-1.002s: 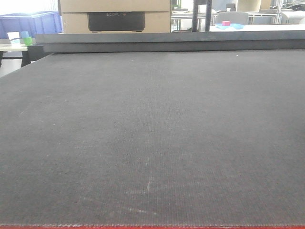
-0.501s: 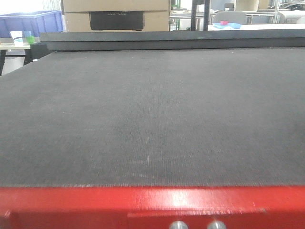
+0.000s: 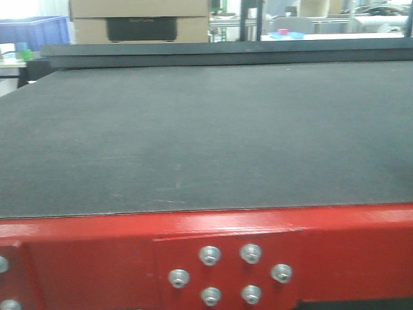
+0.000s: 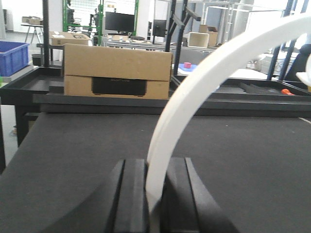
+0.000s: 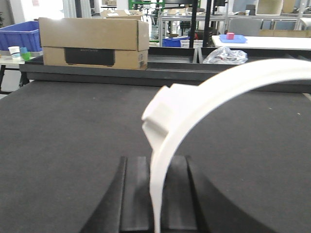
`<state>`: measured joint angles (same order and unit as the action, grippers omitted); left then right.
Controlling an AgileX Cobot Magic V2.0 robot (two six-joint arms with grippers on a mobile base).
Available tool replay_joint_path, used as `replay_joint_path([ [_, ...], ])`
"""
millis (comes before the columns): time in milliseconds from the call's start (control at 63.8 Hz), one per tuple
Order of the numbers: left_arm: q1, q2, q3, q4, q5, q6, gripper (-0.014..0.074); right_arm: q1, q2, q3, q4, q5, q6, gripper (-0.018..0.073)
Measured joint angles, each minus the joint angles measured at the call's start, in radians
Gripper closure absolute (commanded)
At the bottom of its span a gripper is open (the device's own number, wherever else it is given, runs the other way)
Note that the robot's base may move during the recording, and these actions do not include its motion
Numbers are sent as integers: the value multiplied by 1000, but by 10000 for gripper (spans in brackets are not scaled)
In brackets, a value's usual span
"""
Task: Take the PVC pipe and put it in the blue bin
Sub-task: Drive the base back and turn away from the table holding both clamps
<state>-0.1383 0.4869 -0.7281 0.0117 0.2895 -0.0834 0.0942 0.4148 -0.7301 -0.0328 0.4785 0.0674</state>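
In the left wrist view a white curved PVC pipe (image 4: 194, 92) arcs up and to the right from between the black fingers of my left gripper (image 4: 154, 167), which is shut on it. In the right wrist view my right gripper (image 5: 158, 162) is shut on a white curved PVC pipe (image 5: 218, 92) with a blocky collar (image 5: 163, 114) just above the jaws. Both hang above the dark mat (image 4: 73, 145). A blue bin (image 5: 19, 34) stands far off at the back left, beyond the table; it also shows as the blue bin (image 3: 35, 29) in the front view. Neither gripper shows in the front view.
A cardboard box (image 5: 95, 41) sits on a black shelf behind the mat. The table's red metal front rail (image 3: 213, 258) with bolts fills the front view's lower part. Small cups (image 5: 19, 51) stand on a side table at the left. Racks and tables stand further back.
The front view has pulled back from the table: the red front rail, a thin strip earlier, now fills the lower third and the mat looks shorter.
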Motion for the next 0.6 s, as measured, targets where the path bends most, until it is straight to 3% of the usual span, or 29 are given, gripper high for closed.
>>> replay_joint_path([
  [595, 0, 0, 0, 1, 0, 0, 707, 0, 0, 0, 0, 0, -3, 721],
])
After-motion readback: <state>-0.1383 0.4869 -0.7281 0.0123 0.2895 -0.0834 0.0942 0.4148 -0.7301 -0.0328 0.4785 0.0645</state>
